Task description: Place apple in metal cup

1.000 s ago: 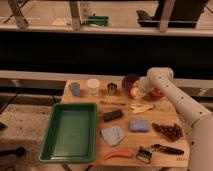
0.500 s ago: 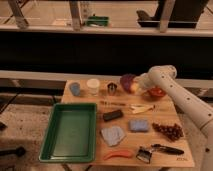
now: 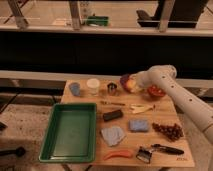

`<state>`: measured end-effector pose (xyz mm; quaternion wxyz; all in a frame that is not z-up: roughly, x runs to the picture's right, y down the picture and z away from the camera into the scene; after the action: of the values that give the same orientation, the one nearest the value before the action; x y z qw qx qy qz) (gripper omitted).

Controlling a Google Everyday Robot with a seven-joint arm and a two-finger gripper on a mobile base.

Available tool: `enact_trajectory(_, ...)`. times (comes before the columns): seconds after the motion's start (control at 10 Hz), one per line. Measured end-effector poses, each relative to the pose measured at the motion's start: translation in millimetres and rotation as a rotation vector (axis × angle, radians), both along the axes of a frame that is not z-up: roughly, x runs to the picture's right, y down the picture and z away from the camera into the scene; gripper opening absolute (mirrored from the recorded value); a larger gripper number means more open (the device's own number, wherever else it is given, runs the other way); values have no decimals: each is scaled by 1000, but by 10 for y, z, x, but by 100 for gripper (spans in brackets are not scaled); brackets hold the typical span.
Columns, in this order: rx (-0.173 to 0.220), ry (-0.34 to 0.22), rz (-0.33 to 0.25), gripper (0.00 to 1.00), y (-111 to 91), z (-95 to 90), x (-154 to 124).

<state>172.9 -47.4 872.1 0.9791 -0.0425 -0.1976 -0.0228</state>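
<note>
Edging leftward since a second ago above desk (image 3: 162, 112), gripper (image 3: 128, 84) clamping apple (image 3: 132, 86), nearing metal cup (image 3: 112, 89) just left and below; release seemingly pending.

One high camera faces the table (image 3: 165, 116); gripper (image 3: 131, 83) at far edge.

Shiny metal cup (image 3: 112, 89), wooden table (image 3: 165, 111), claw (image 3: 135, 81) beside smooth apple (image 3: 129, 86).
</note>
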Motion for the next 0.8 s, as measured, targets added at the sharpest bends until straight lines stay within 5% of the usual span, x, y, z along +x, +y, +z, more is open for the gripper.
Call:
enact_trajectory(0.5, -15, -210, -51, 0, -111, -9, -574)
enact_trajectory(0.8, -22, -282, -98, 0, -125, 54, -918)
